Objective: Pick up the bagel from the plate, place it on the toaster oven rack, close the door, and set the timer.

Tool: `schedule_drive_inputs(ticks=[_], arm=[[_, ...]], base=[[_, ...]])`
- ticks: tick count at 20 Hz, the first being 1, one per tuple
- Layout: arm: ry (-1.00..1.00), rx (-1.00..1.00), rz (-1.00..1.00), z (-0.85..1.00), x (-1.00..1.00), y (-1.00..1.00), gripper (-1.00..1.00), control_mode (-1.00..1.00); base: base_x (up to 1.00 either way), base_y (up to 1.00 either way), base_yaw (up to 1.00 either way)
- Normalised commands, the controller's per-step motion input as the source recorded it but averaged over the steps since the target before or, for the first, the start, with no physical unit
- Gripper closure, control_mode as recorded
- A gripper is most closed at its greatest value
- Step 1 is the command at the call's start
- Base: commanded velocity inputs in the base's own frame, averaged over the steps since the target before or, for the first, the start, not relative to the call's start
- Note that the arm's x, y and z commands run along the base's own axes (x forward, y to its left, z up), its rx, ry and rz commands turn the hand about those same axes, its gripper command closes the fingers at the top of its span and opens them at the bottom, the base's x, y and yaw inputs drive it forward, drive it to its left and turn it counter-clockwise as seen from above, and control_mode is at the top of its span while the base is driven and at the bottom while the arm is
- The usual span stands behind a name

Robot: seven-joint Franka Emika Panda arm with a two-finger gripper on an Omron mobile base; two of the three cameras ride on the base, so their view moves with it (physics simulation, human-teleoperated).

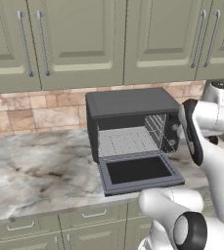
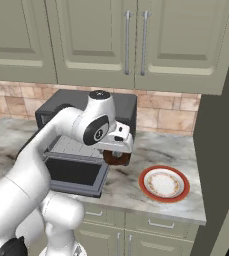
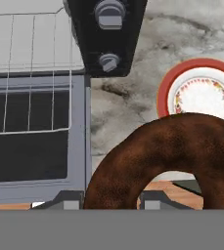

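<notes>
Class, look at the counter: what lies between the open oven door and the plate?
Bare marble counter lies between the door and the plate, seen in the right base view; the gripper holds the bagel above it.

Two rear base views flanking toaster oven (image 1: 133,132) — shared, hand view close — downward

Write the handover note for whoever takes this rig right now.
Claw: shut on the bagel, held above the counter between the toaster oven and the plate.
Plate: bare, on the counter right of the oven.
Door: dropped open; toaster oven rack has nothing on it.
Done: bagel picked up.
Left: set it on the rack, close the door, set the timer.
</notes>
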Motion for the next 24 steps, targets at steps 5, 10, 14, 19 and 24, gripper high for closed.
schedule_drive_inputs(ticks=[5, 10, 14, 19, 24], arm=[[0.07, 0.00, 0.02, 0.20, 0.00, 0.99, 1.00, -1.00], [0.01, 0.00, 0.07, 0.00, 0.07, 0.85, 1.00, -1.00], [0.02, 0.00, 0.08, -0.03, 0.19, 0.72, 1.00, -1.00], [0.02, 0.00, 0.08, -0.13, 0.24, 0.68, 1.00, -1.00], [0.00, 0.00, 0.07, -0.23, 0.27, 0.49, 1.00, -1.00]], base=[[0.00, 0.00, 0.00], [0.00, 0.00, 0.00], [0.00, 0.00, 0.00], [0.00, 0.00, 0.00], [0.00, 0.00, 0.00]])
